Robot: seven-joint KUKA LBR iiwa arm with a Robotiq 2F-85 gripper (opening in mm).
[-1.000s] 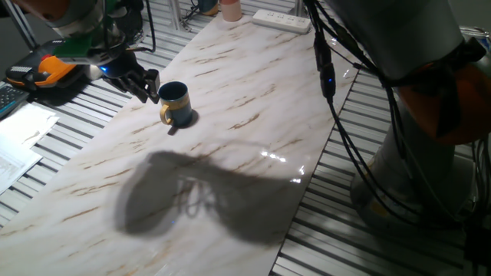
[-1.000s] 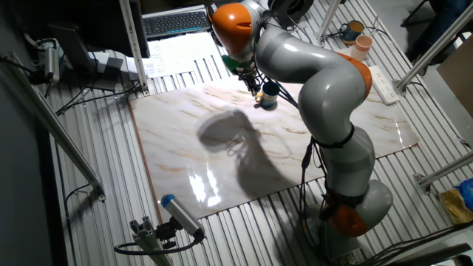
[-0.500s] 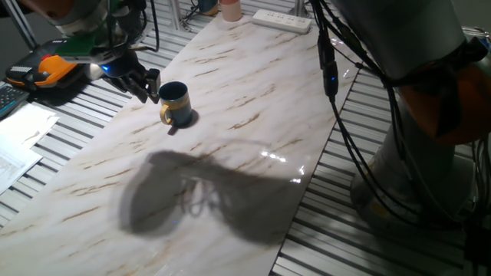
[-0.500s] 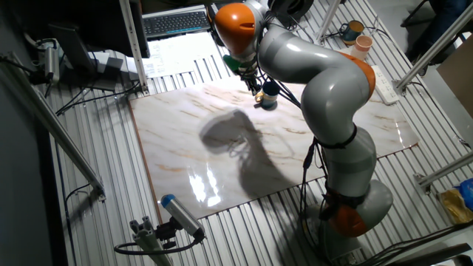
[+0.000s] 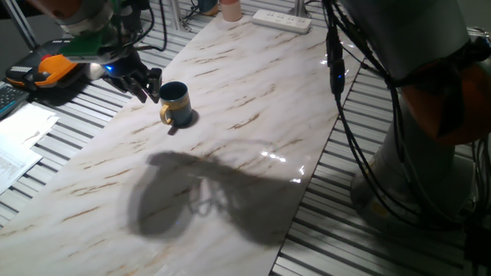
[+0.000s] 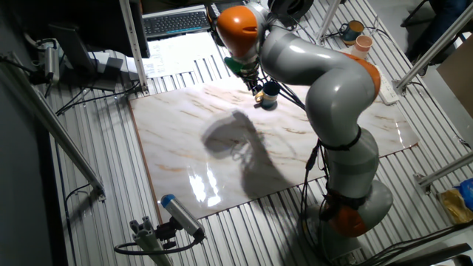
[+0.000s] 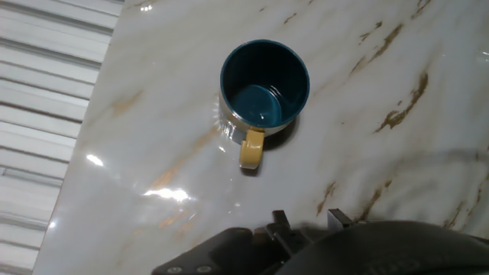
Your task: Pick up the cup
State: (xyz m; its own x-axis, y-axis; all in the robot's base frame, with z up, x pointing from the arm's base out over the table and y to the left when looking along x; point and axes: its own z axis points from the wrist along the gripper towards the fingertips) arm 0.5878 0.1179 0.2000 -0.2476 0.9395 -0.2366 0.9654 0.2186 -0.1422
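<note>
The cup (image 5: 176, 103) is a small dark navy mug with a yellow handle. It stands upright on the marble tabletop (image 5: 253, 115) near its left edge. In the other fixed view the cup (image 6: 270, 96) sits just beyond the hand. In the hand view the cup (image 7: 263, 82) is seen from above, empty, with its handle (image 7: 250, 149) pointing toward the camera. My gripper (image 5: 146, 83) hovers just left of the cup, apart from it, with the jaws open and empty. In the hand view only the fingertips (image 7: 279, 220) show at the bottom edge.
A pale pink cup (image 5: 229, 9) and a white power strip (image 5: 282, 19) lie at the table's far end. Papers (image 5: 19, 146) and an orange device (image 5: 54, 67) lie left of the table. The arm's cables (image 5: 345, 115) hang over the right edge. A keyboard (image 6: 174, 22) lies beyond the table.
My arm has shifted slightly and its shadow on the table has moved with it. The gripper stays beside the cup. The cup has not moved.
</note>
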